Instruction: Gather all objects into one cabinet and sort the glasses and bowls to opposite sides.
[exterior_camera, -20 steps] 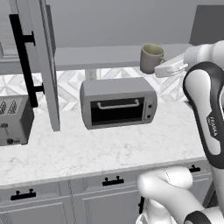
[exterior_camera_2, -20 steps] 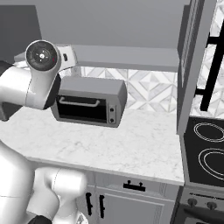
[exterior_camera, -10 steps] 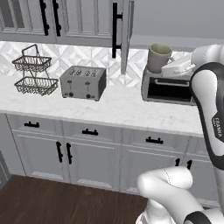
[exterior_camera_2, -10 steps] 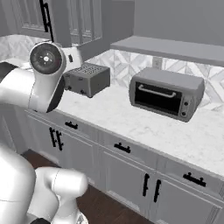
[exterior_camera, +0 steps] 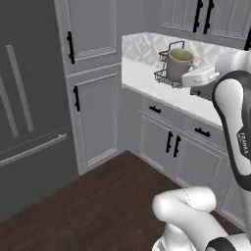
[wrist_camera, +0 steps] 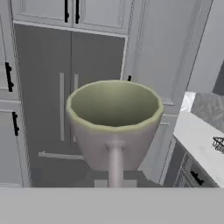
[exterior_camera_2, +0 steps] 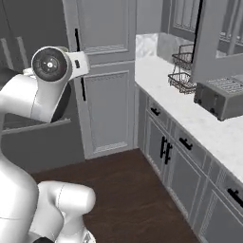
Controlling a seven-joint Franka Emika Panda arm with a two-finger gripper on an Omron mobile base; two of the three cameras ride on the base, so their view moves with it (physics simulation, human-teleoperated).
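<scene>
The gripper (exterior_camera: 196,78) is clamping the mug (exterior_camera: 178,63) by its handle, carrying it upright at the upper right of the left base view. In the hand view the mug (wrist_camera: 114,122) is sitting dead centre, just ahead of the hand, mouth up, handle toward the camera. The shelf is lying somewhere outside these frames, so which way it lies cannot be told. A counter (exterior_camera_2: 190,111) with a wire basket (exterior_camera_2: 182,71) and toaster (exterior_camera_2: 220,97) is running along the right; open floor (exterior_camera: 98,201) is offering turning room.
</scene>
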